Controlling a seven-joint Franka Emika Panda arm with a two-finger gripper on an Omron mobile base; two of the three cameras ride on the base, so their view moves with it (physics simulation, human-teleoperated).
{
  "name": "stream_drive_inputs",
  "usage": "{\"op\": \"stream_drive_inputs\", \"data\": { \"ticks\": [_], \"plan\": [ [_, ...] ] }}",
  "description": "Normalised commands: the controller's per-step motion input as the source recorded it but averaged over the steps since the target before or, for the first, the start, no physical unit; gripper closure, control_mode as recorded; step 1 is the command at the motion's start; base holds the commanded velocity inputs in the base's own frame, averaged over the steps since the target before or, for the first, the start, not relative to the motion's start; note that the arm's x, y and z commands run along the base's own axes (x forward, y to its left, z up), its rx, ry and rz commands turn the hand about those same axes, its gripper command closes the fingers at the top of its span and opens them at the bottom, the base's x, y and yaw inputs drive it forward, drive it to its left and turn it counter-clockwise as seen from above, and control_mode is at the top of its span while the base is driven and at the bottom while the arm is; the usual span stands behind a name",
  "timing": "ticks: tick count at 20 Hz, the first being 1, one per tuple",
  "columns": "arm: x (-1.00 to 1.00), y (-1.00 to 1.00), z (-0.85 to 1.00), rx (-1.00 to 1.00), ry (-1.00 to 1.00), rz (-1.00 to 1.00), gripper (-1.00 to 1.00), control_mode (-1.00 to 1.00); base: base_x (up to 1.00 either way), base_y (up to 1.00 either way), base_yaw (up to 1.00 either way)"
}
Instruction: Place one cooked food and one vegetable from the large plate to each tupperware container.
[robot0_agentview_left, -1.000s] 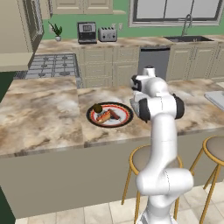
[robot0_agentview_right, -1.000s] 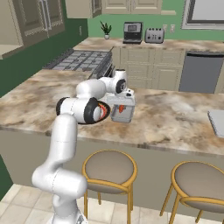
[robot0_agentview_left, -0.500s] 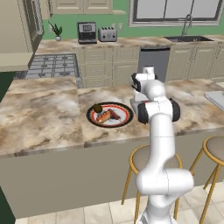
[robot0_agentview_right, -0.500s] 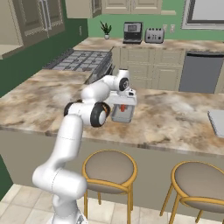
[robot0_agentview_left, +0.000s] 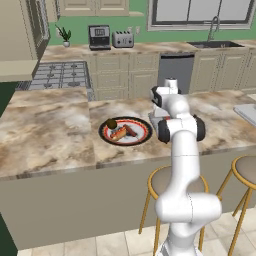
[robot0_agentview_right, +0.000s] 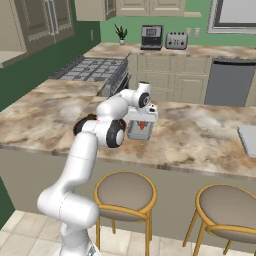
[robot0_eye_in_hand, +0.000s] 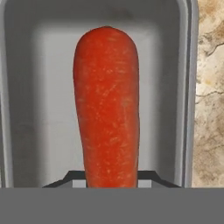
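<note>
Now carrot (robot0_eye_in_hand: 107, 109) clamped between fingers, over grey container (robot0_eye_in_hand: 26, 87)

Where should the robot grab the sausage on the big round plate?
Probably across its middle, coming straight down from above. The sausage is long and thin and lies flat on the large plate, so fingers fit either side. Right now the gripper is shut on a carrot over a tupperware container.

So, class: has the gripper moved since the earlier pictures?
Barely. In the right base view the gripper with its carrot is still in about the same spot over the tupperware container.
</note>
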Motion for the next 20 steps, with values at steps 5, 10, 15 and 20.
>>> {"op": "stream_drive_inputs", "data": {
  "ticks": [5, 10, 15, 20],
  "plan": [
    [0.00, 0.00, 0.00, 0.00, 0.00, 0.00, 1.00, -1.00, 0.00, 0.00, 0.00],
    [0.00, 0.00, 0.00, 0.00, 0.00, 0.00, -1.00, -1.00, 0.00, 0.00, 0.00],
    [0.00, 0.00, 0.00, 0.00, 0.00, 0.00, -1.00, -1.00, 0.00, 0.00, 0.00],
    [0.00, 0.04, 0.00, 0.00, 0.00, 0.00, -1.00, -1.00, 0.00, 0.00, 0.00]
  ]
}}
